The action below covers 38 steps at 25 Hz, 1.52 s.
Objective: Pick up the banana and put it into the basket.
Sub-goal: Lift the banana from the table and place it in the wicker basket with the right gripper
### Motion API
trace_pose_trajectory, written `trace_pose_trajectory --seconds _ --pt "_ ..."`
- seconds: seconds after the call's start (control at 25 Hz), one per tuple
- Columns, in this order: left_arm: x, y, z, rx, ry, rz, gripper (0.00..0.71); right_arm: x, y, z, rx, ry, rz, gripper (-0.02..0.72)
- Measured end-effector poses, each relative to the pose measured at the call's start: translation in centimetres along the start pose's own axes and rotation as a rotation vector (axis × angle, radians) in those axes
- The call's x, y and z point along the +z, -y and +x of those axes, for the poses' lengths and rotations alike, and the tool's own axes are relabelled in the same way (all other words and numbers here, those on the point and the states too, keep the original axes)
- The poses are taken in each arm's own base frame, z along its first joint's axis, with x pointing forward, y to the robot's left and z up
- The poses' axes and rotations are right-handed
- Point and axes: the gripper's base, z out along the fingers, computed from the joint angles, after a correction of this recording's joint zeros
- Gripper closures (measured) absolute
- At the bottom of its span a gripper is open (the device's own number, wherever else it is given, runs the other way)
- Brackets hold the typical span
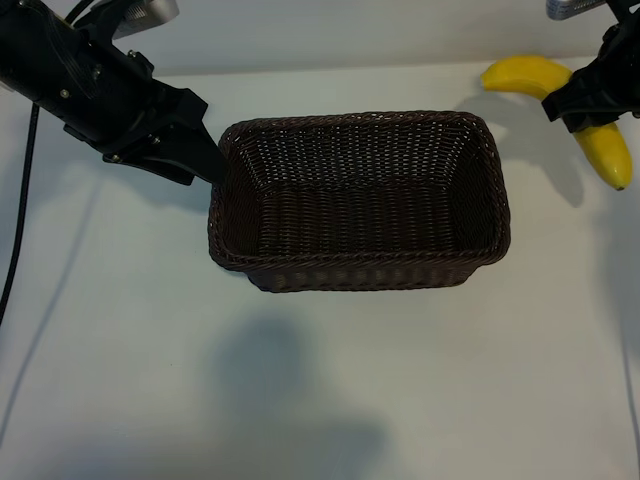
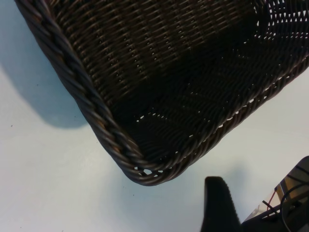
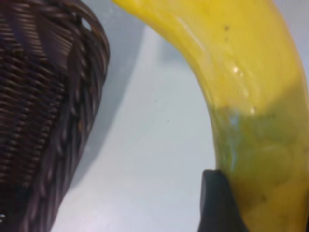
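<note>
The yellow banana [image 1: 525,72] hangs curved in my right gripper above the table's far right corner. My right gripper [image 1: 585,105] sits over its middle and hides that part, so only the two ends show. In the right wrist view one dark finger [image 3: 219,203] presses against the banana's [image 3: 251,72] side; the other finger is out of sight behind the fruit. The dark brown wicker basket [image 1: 360,275] stands mid-table with nothing in it. My left gripper [image 1: 205,160] hovers open at the basket's left corner; its one visible finger [image 2: 219,205] stays just clear of the woven rim [image 2: 96,111].
The basket's rounded corner [image 3: 43,96] stands a short gap from the banana. White tabletop [image 1: 320,400] stretches across the near half, with a soft shadow on it. A black cable [image 1: 20,210] hangs along the left edge.
</note>
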Motion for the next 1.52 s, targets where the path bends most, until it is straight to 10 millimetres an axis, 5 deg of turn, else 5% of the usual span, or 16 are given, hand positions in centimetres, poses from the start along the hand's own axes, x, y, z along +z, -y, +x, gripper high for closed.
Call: trace_pose_trajectory --seconds 0.8,1.2,1.52 --pt "0.0 0.3 -0.1 0.02 0.008 0.029 0.244 -3.1 -1.4 0.3 0.038 0.009 -0.076 0.307" --pt "0.0 0.4 -0.1 0.03 0.016 0.049 0.244 -3.1 -8.6 -0.4 -0.138 0.002 -0.177 0.307" --pt "0.0 0.5 -0.1 0.029 0.016 0.05 0.244 -3.4 -12.6 -0.5 -0.233 0.028 -0.219 0.307"
